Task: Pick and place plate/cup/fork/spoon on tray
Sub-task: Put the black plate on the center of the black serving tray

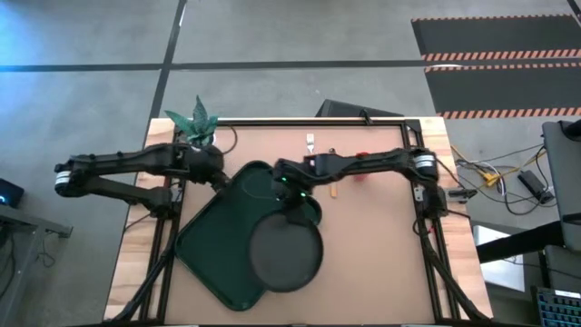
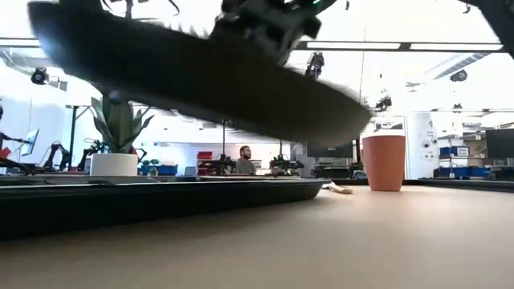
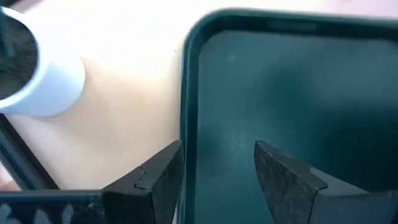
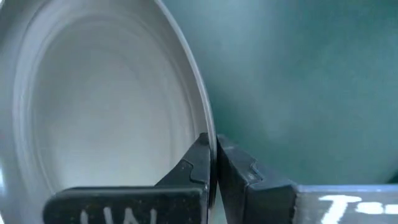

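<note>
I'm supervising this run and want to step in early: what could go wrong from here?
The right pincer pinches only the rim of the plate, which hangs tilted above the tray in the low view; it might slip or drop hard. In the high view the plate overhangs the tray's edge, so it could land half off. The left pincer hovers well above the tray's rim and might nudge it if it comes down.

Glossy plate point(image 4: 106, 106), matt tray point(image 3: 298, 93)

The wooden bench point(image 1: 381, 272) stands on a grey concrete floor point(image 1: 272, 36) crossed by dark lines, with orange-striped black mats point(image 1: 495, 54) at one side. Beyond it lies a bright workroom with ceiling light strips point(image 2: 401, 46), where a seated person point(image 2: 244, 160) shows far off.
</note>
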`<state>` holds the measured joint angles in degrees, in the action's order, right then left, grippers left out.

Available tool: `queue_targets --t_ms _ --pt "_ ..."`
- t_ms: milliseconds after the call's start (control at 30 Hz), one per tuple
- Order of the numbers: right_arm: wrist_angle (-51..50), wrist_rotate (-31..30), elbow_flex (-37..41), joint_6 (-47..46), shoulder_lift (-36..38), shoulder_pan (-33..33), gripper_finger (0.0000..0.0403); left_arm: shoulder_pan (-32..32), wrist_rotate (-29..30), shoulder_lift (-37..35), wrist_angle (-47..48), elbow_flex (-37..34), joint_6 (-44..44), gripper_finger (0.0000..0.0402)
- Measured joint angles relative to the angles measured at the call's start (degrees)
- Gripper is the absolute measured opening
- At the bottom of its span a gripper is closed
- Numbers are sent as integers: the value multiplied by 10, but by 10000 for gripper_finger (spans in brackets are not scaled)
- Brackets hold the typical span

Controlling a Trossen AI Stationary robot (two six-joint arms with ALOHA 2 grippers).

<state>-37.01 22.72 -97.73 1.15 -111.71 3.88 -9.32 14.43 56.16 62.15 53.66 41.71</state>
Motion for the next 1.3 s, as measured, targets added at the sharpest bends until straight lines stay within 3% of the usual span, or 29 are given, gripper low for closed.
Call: queue_targets --t_ms 233,500,633,967,1300 --pt "-1 20 -167 25 -130 21 8 0 14 -52 14 6 0 180" --pt "-18 34 -373 7 -279 27 8 0 15 -59 24 -3 0 180" --pt "13 55 -357 -21 -295 27 8 0 15 -56 37 -4 -1 180" --pt "-33 39 -357 7 -295 27 13 0 20 -53 39 -4 -1 180" --pt "-36 13 -358 19 -292 26 83 0 21 -51 39 -4 0 180"
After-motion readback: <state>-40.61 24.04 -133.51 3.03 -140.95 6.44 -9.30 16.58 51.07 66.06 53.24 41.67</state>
